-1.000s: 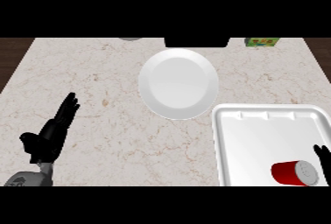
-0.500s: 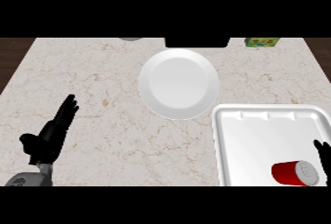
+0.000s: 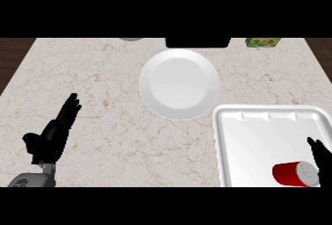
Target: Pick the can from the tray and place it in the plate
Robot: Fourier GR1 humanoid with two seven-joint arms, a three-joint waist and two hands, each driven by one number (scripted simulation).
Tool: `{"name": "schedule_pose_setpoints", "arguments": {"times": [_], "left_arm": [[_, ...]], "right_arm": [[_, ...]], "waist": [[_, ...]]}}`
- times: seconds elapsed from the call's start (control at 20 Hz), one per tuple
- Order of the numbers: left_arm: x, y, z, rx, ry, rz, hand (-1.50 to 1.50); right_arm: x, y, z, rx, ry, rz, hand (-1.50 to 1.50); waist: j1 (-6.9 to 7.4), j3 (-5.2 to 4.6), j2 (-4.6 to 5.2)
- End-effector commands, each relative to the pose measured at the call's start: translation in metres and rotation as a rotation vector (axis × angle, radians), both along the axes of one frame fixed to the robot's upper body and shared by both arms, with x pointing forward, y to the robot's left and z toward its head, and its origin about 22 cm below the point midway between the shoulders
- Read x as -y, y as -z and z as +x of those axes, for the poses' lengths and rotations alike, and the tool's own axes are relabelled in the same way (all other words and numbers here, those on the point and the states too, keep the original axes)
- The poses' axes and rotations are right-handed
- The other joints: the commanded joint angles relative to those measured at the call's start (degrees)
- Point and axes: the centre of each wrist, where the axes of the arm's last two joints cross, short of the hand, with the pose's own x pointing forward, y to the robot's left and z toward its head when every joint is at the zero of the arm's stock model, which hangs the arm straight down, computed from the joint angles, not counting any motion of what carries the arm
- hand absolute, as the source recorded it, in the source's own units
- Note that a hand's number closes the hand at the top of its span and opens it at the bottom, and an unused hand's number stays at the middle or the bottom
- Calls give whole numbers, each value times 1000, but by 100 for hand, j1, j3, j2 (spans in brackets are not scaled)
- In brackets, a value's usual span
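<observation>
Counter [image 3: 97,79] of pale, brown-veined marble fills my view. White tray [image 3: 259,127], a rounded rectangle with a raised rim and small notches along its far wall, is my landmark. Plate [image 3: 179,83], plain white, smooth and round, lies just off the tray's far left corner, barely apart from the rim. My left hand [image 3: 55,136], black, rests well to the tray's left, fingers straight and pressed together, pointing away from me. Can [image 3: 295,174], red with a grey end, stands upright in the tray's near right corner, grey end up. My right hand [image 3: 320,154] shows only as dark fingertips just beyond the can; spread or curled, I cannot tell. Small green box [image 3: 262,42] sits at the counter's far edge, beyond the tray.
</observation>
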Motion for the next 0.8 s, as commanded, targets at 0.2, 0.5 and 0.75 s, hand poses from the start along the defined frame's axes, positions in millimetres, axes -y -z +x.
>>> {"name": "schedule_pose_setpoints", "arguments": {"times": [0.2, 0.5, 0.75], "left_arm": [[8, 10, 1, -6, -19, -4, 0], [-16, 2, -19, -19, 4, -2, 0], [-11, 4, 1, 10, -3, 7, 0]], "right_arm": [[16, 25, 5, -55, 50, -60, -150], [30, 23, 30, -83, 4, 9, 150], [32, 43, 21, -108, -89, 13, 150]], "waist": [[-16, 1, 0], [18, 1, -1], [-14, 1, 0]]}}
